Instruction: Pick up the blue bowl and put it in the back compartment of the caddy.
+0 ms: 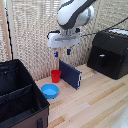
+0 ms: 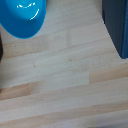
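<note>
The blue bowl [image 1: 50,91] sits upright on the wooden table [image 1: 95,102], just beside the near wall of the caddy [image 1: 20,95], which fills the exterior view's left; my wrist camera catches only part of the blue bowl [image 2: 22,17] at the edge of its picture, glossy and bright against the pale planks. The caddy's thin divider [image 1: 15,91] splits it into two sections, and the back compartment [image 1: 12,75] lies farther from the camera. Just behind the bowl stands a small red cup [image 1: 56,75], and beside that cup a flat navy panel [image 1: 70,74] stands on edge, leaning slightly. My gripper [image 1: 62,52] hangs in the air above the cup and panel, well clear of the bowl, its short fingers parted and holding nothing. Off to the exterior view's right sits a black boxy appliance [image 1: 108,54] against the reed screen [image 1: 35,30].
</note>
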You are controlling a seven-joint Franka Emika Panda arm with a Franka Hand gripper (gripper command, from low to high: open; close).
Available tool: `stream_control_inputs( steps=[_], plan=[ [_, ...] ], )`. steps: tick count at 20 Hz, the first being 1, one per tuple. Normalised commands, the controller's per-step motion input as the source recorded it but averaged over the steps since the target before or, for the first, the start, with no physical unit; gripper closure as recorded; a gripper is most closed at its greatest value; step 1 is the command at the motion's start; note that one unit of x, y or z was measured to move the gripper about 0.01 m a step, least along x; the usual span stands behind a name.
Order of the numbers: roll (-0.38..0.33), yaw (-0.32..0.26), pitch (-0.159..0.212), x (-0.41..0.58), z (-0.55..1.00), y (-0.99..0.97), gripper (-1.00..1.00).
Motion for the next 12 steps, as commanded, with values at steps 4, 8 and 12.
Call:
stream_control_inputs(
  steps=[4,8,12],
  plan=[
    [-0.055,0.0,0.053,-0.119,-0.27,0.32,-1.0],
    [-0.078,0.0,0.068,-0.076,-0.34,0.38,-1.0],
    [-0.084,0.0,0.034,-0.084,-0.38,0.32,-1.0]
  ],
)
